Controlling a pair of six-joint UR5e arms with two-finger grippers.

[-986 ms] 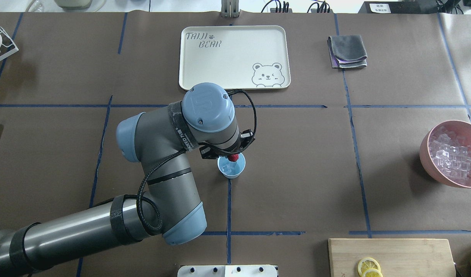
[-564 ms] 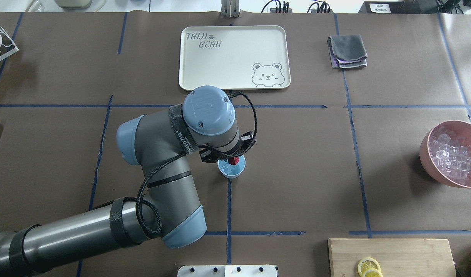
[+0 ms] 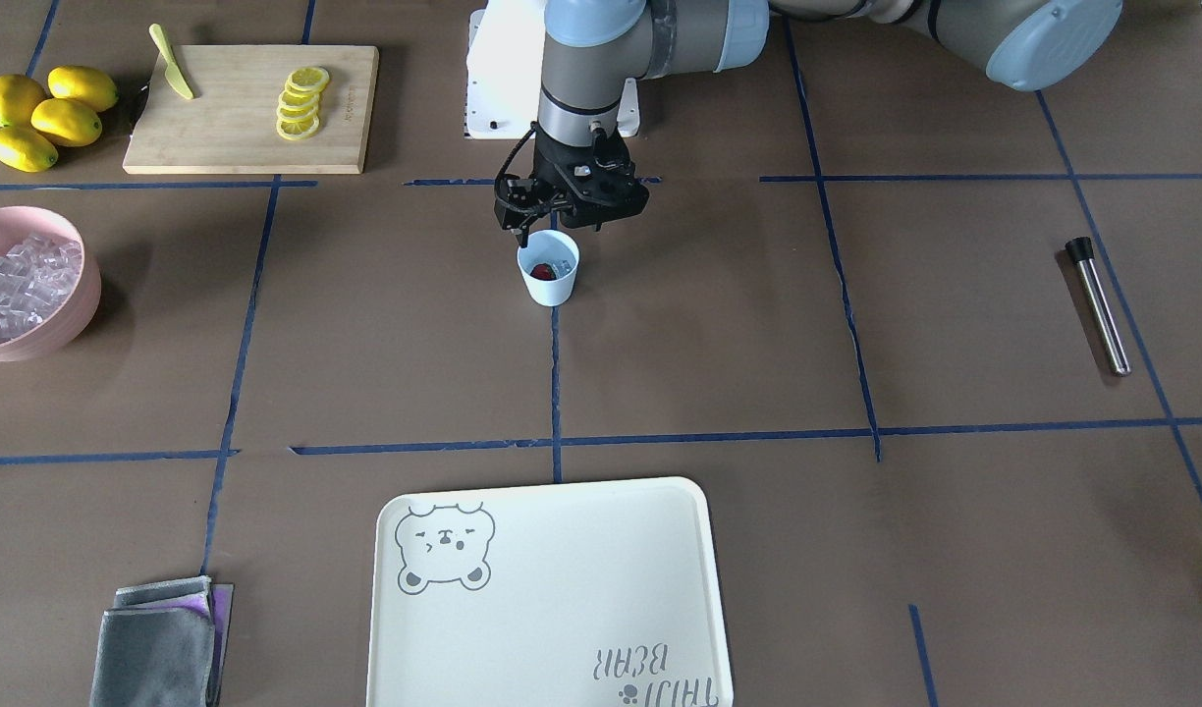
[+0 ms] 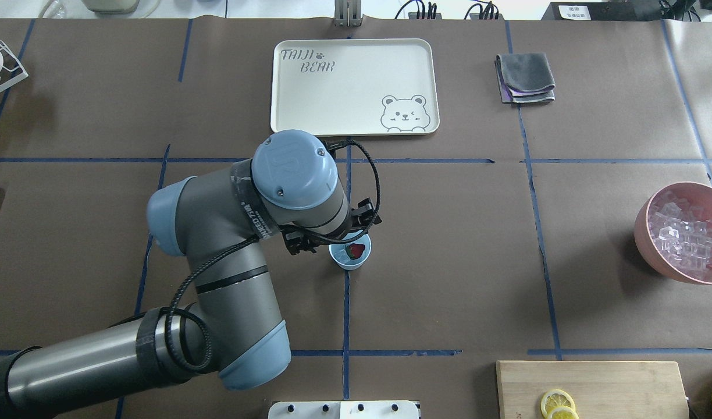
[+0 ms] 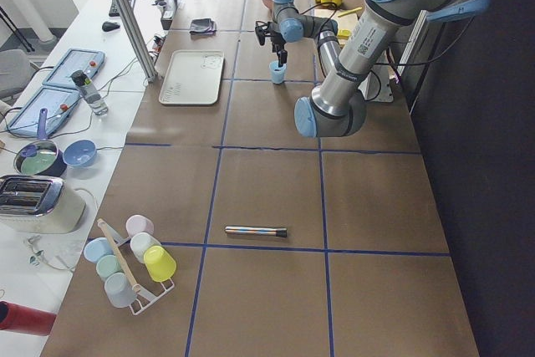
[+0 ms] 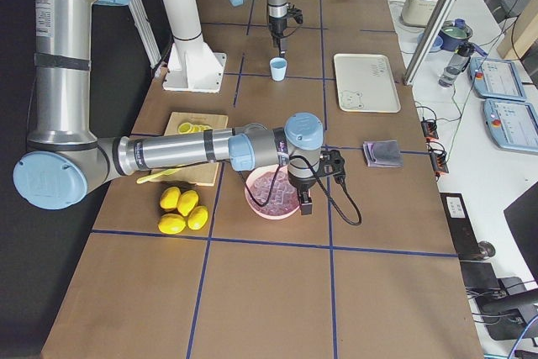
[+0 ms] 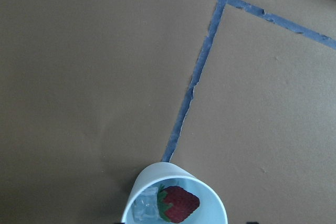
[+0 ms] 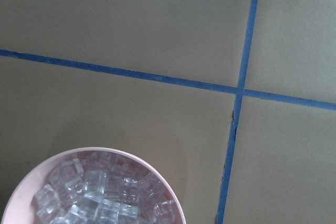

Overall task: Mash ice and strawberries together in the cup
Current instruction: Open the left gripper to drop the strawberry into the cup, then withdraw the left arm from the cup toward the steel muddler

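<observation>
Loading looks done: the strawberry (image 7: 179,204) is lying beside the ice (image 7: 145,211) in the cup (image 3: 550,280), upper centre of the front view. The left gripper (image 3: 554,228) is hovering just above, jaws apart and empty. Whether the right gripper (image 6: 303,204) is open cannot be told. Mashing is not yet starting, and the metal rod (image 3: 1098,306) is lying untouched at far right.

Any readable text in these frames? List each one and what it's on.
"TAIJI BEAR": printed on the tray, next to a paw mark.
White lettering on the left arm's strap: too blurred to read.
Label at the table's far edge: too small to read.
</observation>
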